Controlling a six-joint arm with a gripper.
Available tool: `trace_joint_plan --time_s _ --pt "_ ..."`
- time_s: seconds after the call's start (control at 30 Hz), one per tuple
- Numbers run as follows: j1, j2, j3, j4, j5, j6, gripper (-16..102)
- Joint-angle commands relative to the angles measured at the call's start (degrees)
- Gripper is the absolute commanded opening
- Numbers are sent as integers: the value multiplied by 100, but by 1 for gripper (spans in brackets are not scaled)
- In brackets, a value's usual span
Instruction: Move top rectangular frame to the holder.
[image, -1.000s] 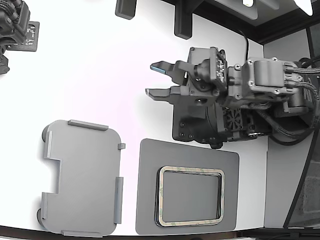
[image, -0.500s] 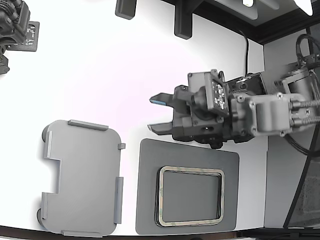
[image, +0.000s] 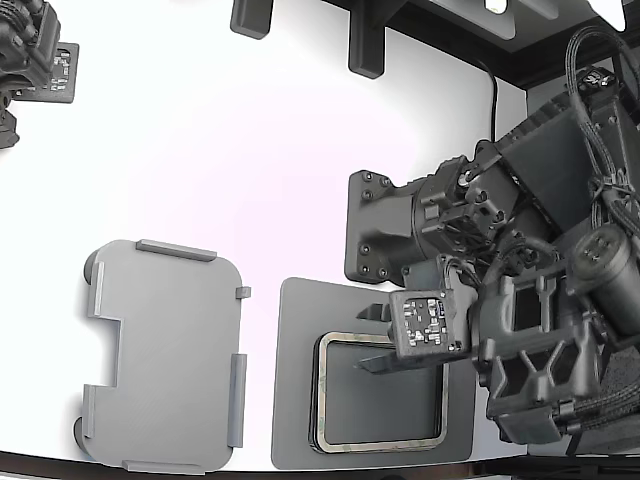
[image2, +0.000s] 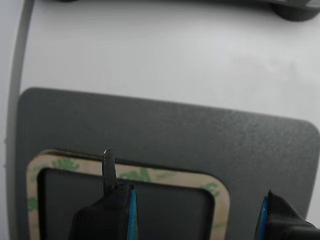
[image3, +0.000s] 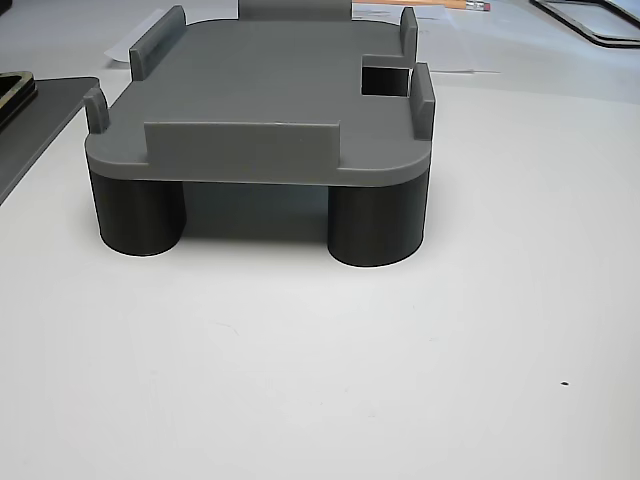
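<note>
I see the holder (image3: 270, 100) standing on dark round legs (image3: 375, 225) on the white table (image3: 330, 380), its raised tabs along the edges and a square notch at one side. A darker pad's corner (image3: 30, 120) lies beside it.

Exterior view looks straight down on the bench (image: 250, 180); wrist view looks closely down; other view sits low, level with the holder (image3: 270, 100).

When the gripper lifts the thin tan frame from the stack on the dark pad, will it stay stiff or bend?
The top rectangular frame is thin with an open centre, so it will probably flex or sag if lifted by one side. It looks light. It lies flat on a stack of frames on the dark grey pad, so the open gripper may struggle to get under its edge.
</note>
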Motion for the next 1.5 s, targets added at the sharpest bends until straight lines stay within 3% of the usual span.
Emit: trace_joint_plan --time_s 0.0,0.13,0.37,0.67,0.8,1.17,1.47 --pt "237 -185 -185 123 -281 396 100" --pt "439 -272 -132 246 -677 729 100" --pt "439 -642 114 70 -940 923 100" --pt "431 -747 483 -88 -747 870 99" --pt "431 -642 817 -325 -668 756 93" --pt "431 -633 1081 -483 -642 686 62" --pt "422 -466 1266 -527 -668 800 52"
